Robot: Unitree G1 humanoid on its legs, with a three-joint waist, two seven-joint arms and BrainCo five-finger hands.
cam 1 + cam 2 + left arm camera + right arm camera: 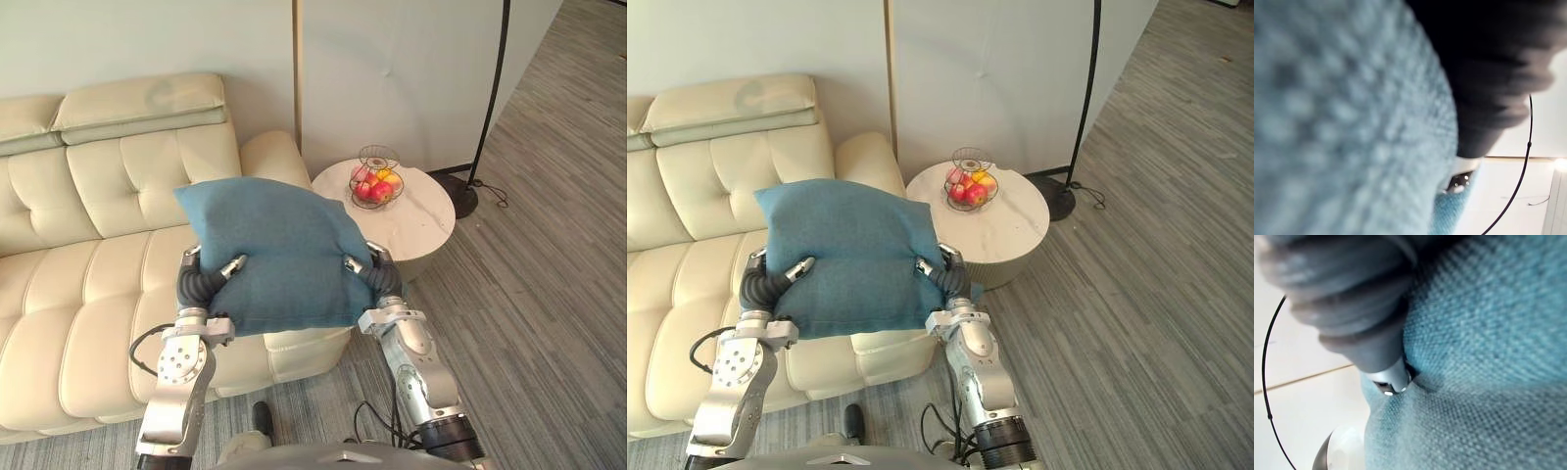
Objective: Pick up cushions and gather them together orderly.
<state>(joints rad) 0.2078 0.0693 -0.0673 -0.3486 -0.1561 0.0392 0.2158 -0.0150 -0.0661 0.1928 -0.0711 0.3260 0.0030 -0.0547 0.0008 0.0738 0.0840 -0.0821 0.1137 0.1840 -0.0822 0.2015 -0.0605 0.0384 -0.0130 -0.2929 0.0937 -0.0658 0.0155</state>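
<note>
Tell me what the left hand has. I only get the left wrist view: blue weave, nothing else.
Observer: A blue cushion, held over the front edge of the cream sofa.
Operator: Right hand on it?
Observer: Yes, the right hand pinches the opposite edge, and the left hand mirrors it.
Operator: Obstacles nearby?
Observer: A round side table with a fruit basket stands on the robot's right.

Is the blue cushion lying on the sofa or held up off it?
Held up: the left robot hand and right robot hand pinch the blue cushion by its sides, lifted over the front edge of the sofa.
</note>
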